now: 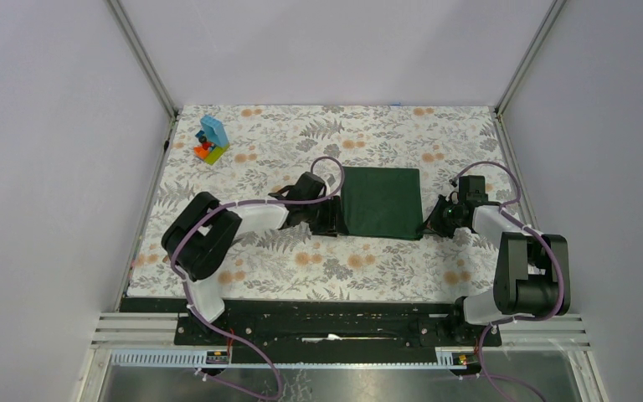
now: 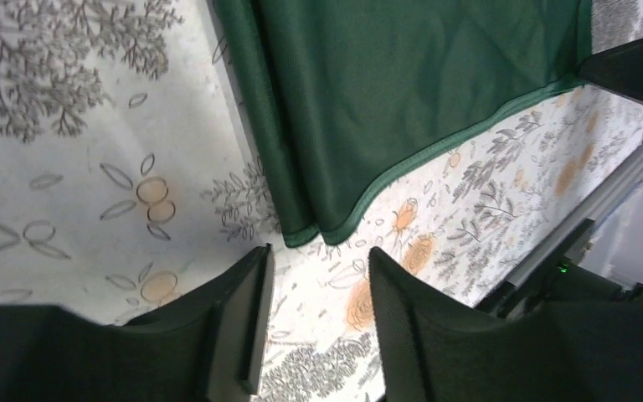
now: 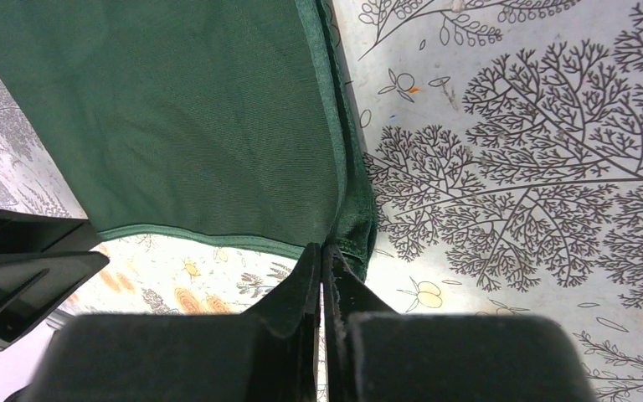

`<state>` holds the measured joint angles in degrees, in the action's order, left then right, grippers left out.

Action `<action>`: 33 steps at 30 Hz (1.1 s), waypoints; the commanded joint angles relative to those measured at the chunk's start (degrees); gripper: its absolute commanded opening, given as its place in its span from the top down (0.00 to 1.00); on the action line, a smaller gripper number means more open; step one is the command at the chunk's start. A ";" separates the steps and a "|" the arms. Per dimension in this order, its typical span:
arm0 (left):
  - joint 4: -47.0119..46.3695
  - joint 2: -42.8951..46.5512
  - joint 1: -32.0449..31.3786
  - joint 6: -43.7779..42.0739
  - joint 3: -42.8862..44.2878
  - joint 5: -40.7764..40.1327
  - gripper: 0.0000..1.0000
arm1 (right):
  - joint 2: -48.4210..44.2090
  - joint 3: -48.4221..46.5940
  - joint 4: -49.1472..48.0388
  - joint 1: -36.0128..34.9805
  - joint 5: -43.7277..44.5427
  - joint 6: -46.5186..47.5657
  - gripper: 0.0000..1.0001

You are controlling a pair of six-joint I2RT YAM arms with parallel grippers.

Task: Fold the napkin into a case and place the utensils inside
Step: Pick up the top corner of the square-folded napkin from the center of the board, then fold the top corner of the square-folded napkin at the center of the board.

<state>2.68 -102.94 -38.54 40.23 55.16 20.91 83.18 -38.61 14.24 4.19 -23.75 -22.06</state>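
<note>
The dark green napkin (image 1: 381,201) lies folded as a flat square on the floral covering; it also shows in the left wrist view (image 2: 402,84) and the right wrist view (image 3: 192,117). My left gripper (image 1: 332,219) is open, low at the napkin's near left corner; in its own view (image 2: 320,255) the corner lies just ahead of the fingertips, not between them. My right gripper (image 1: 432,224) is shut, its tips (image 3: 322,249) pinching the napkin's near right corner. No utensils are in view.
A colourful toy block stack (image 1: 211,141) stands at the far left of the floral table covering (image 1: 301,260). White walls enclose the table on three sides. The left gripper's finger shows at the left edge of the right wrist view (image 3: 17,276).
</note>
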 commanded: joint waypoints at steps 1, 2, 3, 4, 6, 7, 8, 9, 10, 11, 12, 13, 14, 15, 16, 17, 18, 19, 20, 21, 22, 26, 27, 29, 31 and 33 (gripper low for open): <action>-0.39 -3.04 -0.57 -0.95 2.54 -1.80 0.51 | -0.54 -0.62 -1.07 0.21 -2.45 0.66 1.00; 0.10 -3.24 -0.57 -1.16 2.66 -2.35 0.51 | -0.62 -0.64 -1.18 0.21 -2.70 0.69 1.00; 0.13 -3.52 -0.52 -1.28 2.60 -2.70 0.51 | -0.64 -0.63 -1.36 0.21 -3.01 0.68 1.00; 0.09 -3.81 -0.52 -1.30 2.59 -2.78 0.51 | -0.68 -0.52 -1.47 0.21 -3.20 0.66 1.00; -0.54 -4.47 -0.54 -1.01 2.44 -2.17 0.48 | -0.58 -0.54 -1.64 0.12 -3.47 0.60 1.00; -1.02 -4.73 -0.56 -0.76 2.34 -2.08 0.48 | -0.44 -0.63 -1.67 0.12 -3.62 0.62 1.00; -1.20 -5.00 -0.55 -0.53 2.26 -2.12 0.49 | -0.35 -0.59 -1.67 0.12 -3.71 0.62 1.00; -1.33 -5.07 -0.57 -0.43 2.05 -2.21 0.52 | -0.28 -0.59 -1.66 0.12 -3.88 0.61 1.00; -1.50 -5.10 -0.57 -0.35 1.83 -2.63 0.56 | -0.36 -0.71 -1.63 0.04 -4.06 0.57 1.00; -1.63 -4.94 -0.57 -0.33 1.47 -3.04 0.59 | -0.38 -0.76 -1.68 -0.08 -4.25 0.54 1.00; -1.70 -4.91 -0.47 -0.37 1.19 -3.39 0.62 | -0.50 -0.85 -1.62 -0.20 -4.36 0.58 1.00; -1.73 -4.98 -0.41 -0.41 0.92 -3.58 0.66 | -0.62 -0.90 -1.57 -0.37 -4.42 0.57 1.00; -1.74 -5.11 -0.34 -0.35 0.65 -3.62 0.70 | -0.76 -0.98 -1.54 -0.57 -4.57 0.58 1.00; -2.02 -5.21 -0.32 -0.24 0.39 -3.63 0.73 | -0.93 -1.10 -1.59 -0.84 -4.83 0.61 1.00; -2.25 -5.27 -0.38 -0.17 0.13 -3.52 0.77 | -1.13 -1.36 -1.61 -1.30 -5.08 0.54 1.00; -2.38 -5.30 -0.31 -0.09 -0.20 -3.32 0.79 | -1.42 -1.60 -1.87 -1.98 -5.45 0.47 1.00; -2.49 -5.31 -0.34 0.08 -0.61 -3.24 0.80 | -1.72 -1.99 -2.23 -2.88 -5.59 0.29 1.00; -2.46 -5.29 -0.38 0.18 -0.99 -3.20 0.80 | -1.79 -2.59 -2.65 -3.75 -5.62 0.08 1.00; -2.50 -5.31 -0.37 0.20 -1.42 -3.08 0.81 | -1.52 -3.51 -3.09 -5.91 -5.53 -0.30 1.00; -3.56 -5.21 -0.38 0.28 -1.92 -2.86 0.80 | -0.84 -4.59 -3.80 -7.68 -5.51 -1.06 1.00; -4.19 -5.18 -0.39 0.43 -2.52 -2.54 0.79 | 0.88 -6.15 -4.61 -9.21 -5.69 -2.12 1.00; -5.30 -5.34 -0.39 0.94 -3.36 -1.85 0.78 | 8.96 -14.25 -8.19 -15.04 -7.35 -6.01 1.00; -5.38 -5.28 -0.35 1.03 -3.38 -1.78 0.78 | 11.74 -17.06 -8.82 -16.22 -7.63 -6.60 1.00; -5.39 -5.11 -0.32 1.08 -3.47 -1.79 0.78 | 17.15 -22.83 -9.68 -17.77 -8.71 -7.56 1.00; -5.12 -4.81 -0.39 1.08 -3.60 -1.98 0.78 | 22.05 -28.40 -11.72 -18.83 -9.81 -9.13 1.00; -4.81 -4.38 -0.39 1.08 -3.77 -2.14 0.77 | 27.26 -33.61 -12.48 -19.37 -10.74 -10.01 1.00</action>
<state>-6.26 -106.61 -38.74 42.46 53.84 21.26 103.66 -63.79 6.02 -13.91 -31.38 -28.64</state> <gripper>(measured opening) 0.223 0.017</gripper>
